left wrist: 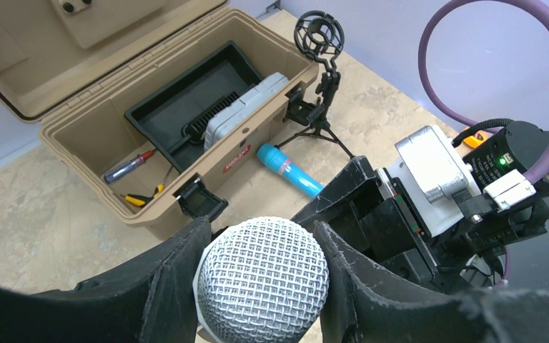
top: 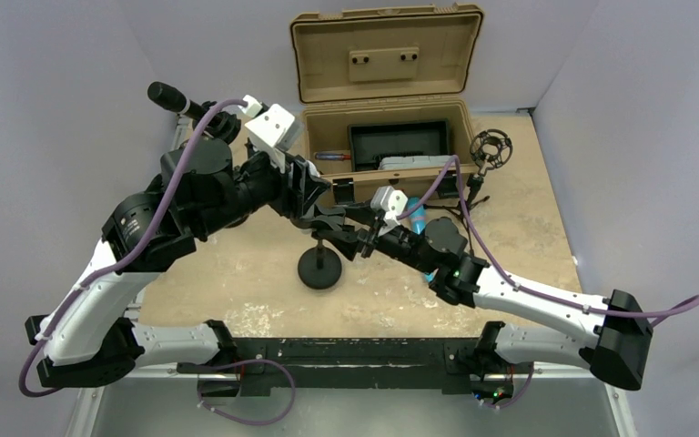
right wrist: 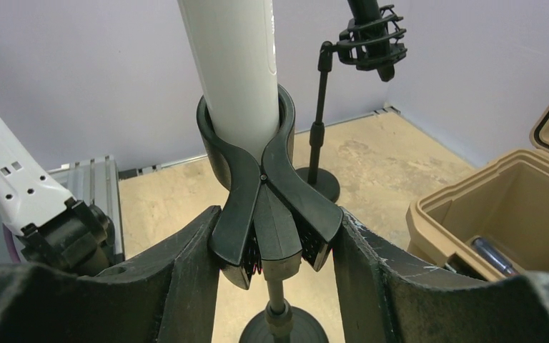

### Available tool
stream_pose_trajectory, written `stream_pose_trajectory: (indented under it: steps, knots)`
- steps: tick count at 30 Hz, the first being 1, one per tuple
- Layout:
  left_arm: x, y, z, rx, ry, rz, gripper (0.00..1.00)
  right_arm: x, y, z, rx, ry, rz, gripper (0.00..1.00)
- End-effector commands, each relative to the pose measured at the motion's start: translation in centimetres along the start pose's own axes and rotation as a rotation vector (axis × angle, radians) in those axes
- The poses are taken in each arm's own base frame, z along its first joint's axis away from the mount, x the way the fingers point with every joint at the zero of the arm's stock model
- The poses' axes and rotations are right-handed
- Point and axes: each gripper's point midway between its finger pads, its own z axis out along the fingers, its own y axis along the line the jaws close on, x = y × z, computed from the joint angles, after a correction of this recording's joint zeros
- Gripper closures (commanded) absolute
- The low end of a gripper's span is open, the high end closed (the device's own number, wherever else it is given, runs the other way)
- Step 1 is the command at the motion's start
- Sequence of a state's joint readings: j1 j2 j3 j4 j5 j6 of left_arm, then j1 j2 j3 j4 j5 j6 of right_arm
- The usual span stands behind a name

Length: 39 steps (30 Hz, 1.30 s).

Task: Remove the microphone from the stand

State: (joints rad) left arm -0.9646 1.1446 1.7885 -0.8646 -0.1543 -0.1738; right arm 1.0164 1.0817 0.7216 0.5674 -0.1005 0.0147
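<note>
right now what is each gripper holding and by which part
Left gripper holds the microphone by its mesh head. Right gripper pinches the stand clip by its two lever handles, just below the white microphone body.

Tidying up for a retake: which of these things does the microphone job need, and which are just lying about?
In the job: microphone, stand clip, left gripper, right gripper.
Lying about: tan case, blue tube, tripod shock mount, black microphone.

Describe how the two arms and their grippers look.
The left arm and right arm pair white shells with black joint housings; a purple cable runs along each. The left gripper and right gripper have scuffed black wedge fingers. A green light glows on the right wrist.
</note>
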Motion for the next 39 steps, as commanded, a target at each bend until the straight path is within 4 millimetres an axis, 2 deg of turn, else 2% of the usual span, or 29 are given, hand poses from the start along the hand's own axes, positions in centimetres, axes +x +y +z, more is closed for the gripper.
stream_pose_trajectory:
  steps: [1,3,5,7,12,19,22,26,29,33,39]
  knots:
    - [-7.7,0.4,-3.3,-0.023,-0.251,-0.039,1.00,1.2,-2.0,0.7,0.102,0.063,0.002,1.00]
    - [-8.8,0.5,-3.8,-0.027,-0.272,-0.039,1.00,1.5,-2.1,1.0,0.104,0.074,0.001,1.00]
    - [-9.6,-0.3,-4.0,0.017,-0.286,-0.033,1.00,1.6,-2.1,1.2,0.104,0.077,0.002,1.00]
    - [-9.5,-1.1,-3.7,0.061,-0.277,-0.025,1.00,1.3,-2.1,1.4,0.104,0.068,0.002,1.00]
    - [-6.0,-1.1,-1.4,0.046,-0.186,-0.049,1.00,0.6,-2.0,0.9,0.104,0.041,0.003,1.00]
    - [-1.3,-1.1,-0.7,0.062,-0.141,-0.095,0.99,0.0,-1.6,-0.6,0.088,0.003,0.009,1.00]
    - [0.2,-1.1,-0.4,0.059,-0.112,-0.106,0.80,0.1,-1.3,-0.6,0.074,0.002,0.013,1.00]
    - [0.9,-0.7,-0.6,0.040,-0.113,-0.124,0.46,0.6,-1.0,-0.5,0.058,0.012,0.019,1.00]
    - [1.1,-0.5,-0.8,0.037,-0.126,-0.130,0.32,0.6,-0.9,-0.5,0.052,0.012,0.021,1.00]
    - [1.7,-0.5,-0.3,0.033,-0.119,-0.134,0.25,0.4,-0.7,-0.6,0.045,0.004,0.023,1.00]
    - [2.6,-1.2,1.7,0.054,-0.093,-0.131,0.23,0.3,-0.5,-0.5,0.033,0.003,0.028,1.00]
